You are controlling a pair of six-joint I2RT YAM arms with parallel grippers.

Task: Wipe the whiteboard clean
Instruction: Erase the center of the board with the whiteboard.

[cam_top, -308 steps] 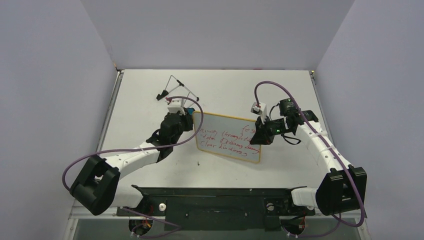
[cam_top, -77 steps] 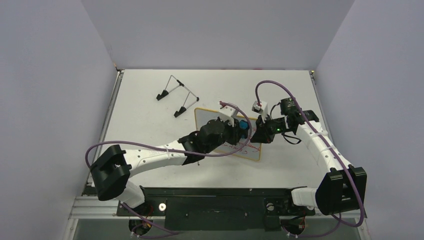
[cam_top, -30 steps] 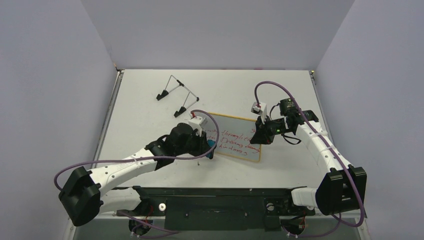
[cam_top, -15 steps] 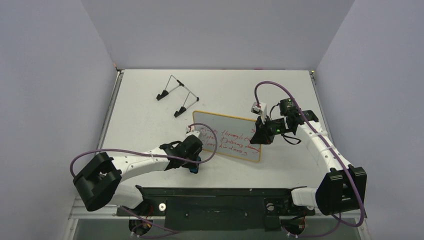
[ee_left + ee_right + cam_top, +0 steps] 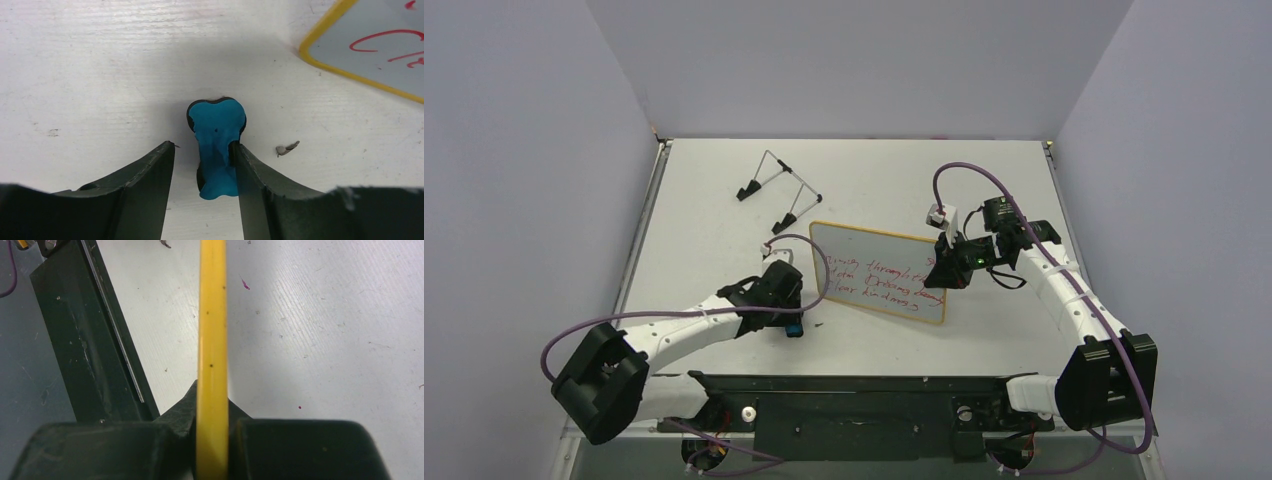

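White, yellow-rimmed whiteboard [image 5: 874,248], from above: just right of the wire stand [image 5: 776,188], on its nearer side, long axis left-right, red script face up. Left wrist: left gripper [image 5: 202,147] spread about the blue eraser [image 5: 216,125], 1 finger touching. Right wrist: rim pinched in the right gripper [image 5: 212,427]. Looks light, stiff, slick; best taken by an edge.

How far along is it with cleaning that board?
Not far: red writing covers much of the whiteboard. The right hand grips its rim; the left hand stands open around the blue eraser on the table. Wiping the words remains.
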